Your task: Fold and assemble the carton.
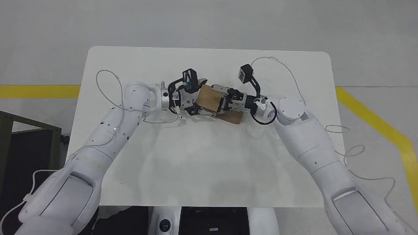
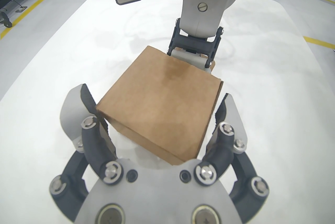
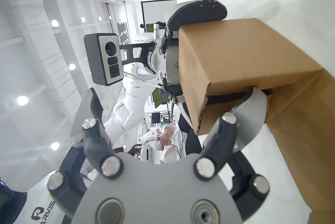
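Note:
The brown carton is held just above the middle of the white table, between the two arms. My left gripper is open around the carton, one finger on each side of its near end. At the carton's other end, my right gripper is open. One of its fingers is tucked into the slot under the top panel, and the other finger hangs free. A loose flap hangs from the carton beside that finger.
The table's edges lie well away from the carton on every side. Thin white cables loop from both arms over the tabletop. Yellow floor lines run beside the table, and a dark frame stands on the floor at the left.

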